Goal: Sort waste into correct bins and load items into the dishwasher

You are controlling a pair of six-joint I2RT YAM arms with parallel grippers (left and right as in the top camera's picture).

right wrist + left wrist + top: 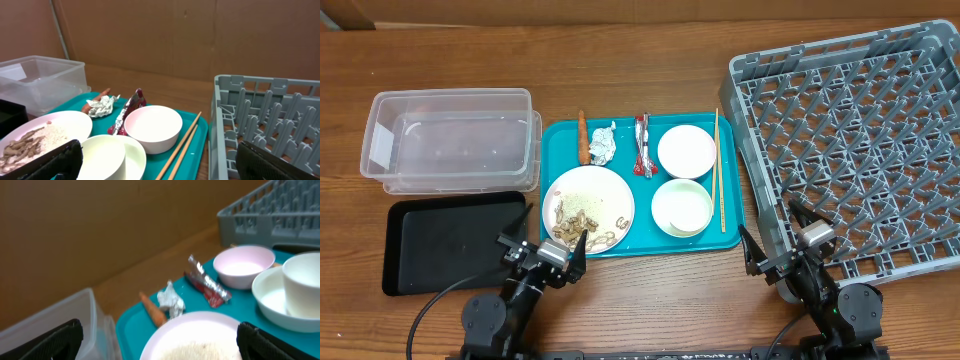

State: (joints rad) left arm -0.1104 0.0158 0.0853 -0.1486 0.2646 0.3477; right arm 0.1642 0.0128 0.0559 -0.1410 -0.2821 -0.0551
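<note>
now both pairs of jaws are held wide apart, nothing gripped. the left gripper (545, 242) is poised by the plate (588, 195), the right gripper (772, 232) between the teal tray (558, 150) and the grey rack (860, 140). carrot (584, 135), foil ball (602, 145) and wrapper (642, 145) are laid along the tray's far edge, the carrot seemingly across its rim.
</note>
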